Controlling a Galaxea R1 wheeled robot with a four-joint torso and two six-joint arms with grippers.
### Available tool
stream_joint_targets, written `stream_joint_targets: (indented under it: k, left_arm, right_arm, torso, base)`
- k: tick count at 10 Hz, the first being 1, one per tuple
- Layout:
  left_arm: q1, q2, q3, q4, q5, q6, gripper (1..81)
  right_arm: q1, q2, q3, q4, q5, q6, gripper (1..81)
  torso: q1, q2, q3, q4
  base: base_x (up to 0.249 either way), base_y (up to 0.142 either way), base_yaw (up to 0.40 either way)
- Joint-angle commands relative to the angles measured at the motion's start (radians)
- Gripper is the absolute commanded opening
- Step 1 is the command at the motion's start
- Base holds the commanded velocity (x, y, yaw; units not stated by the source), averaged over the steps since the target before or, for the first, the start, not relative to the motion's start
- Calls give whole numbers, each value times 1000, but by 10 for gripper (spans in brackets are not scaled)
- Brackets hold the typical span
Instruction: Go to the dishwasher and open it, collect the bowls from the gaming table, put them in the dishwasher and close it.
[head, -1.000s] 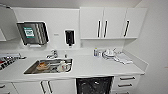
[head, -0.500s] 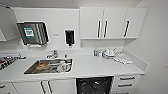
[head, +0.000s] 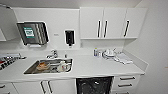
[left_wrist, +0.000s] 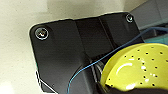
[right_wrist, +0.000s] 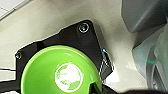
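Observation:
The dishwasher (head: 93, 85) shows as a dark opening under the white counter, right of the sink. In the left wrist view a yellow bowl (left_wrist: 140, 67) with small dark speckles hangs over the pale floor. My left gripper (left_wrist: 105, 88) is shut on its rim. In the right wrist view a bright green bowl (right_wrist: 62, 72) with a white round mark inside is held the same way. My right gripper (right_wrist: 96, 88) is shut on its edge. The gaming table is out of view.
A steel sink (head: 30, 71) holding dishes is set in the white counter (head: 92, 66), with a tap (head: 53, 53) behind it. Small items and a cloth lie at the counter's right end (head: 112, 53). White wall cabinets (head: 113, 22) hang above; drawers (head: 126, 81) flank the dishwasher.

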Motion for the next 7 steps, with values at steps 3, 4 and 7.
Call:
stream_joint_targets:
  k: [3, 4, 7]
  left_arm:
    - [-29, -156, 238, 0, 8, -1, 10]
    - [-30, -191, 294, 4, 8, -1, 10]
    - [-29, -211, 308, 4, 8, -3, 10]
  right_arm:
    - [46, -130, 153, 7, -34, 2, 10]
    - [48, -131, 158, 7, -34, 2, 10]
    - [52, -125, 166, -2, -35, 2, 10]
  torso:
    - [0, 0, 0, 0]
    - [0, 0, 0, 0]
    - [0, 0, 3, 0]
  base:
    - [0, 0, 0]
    - [0, 0, 0]
    - [0, 0, 0]
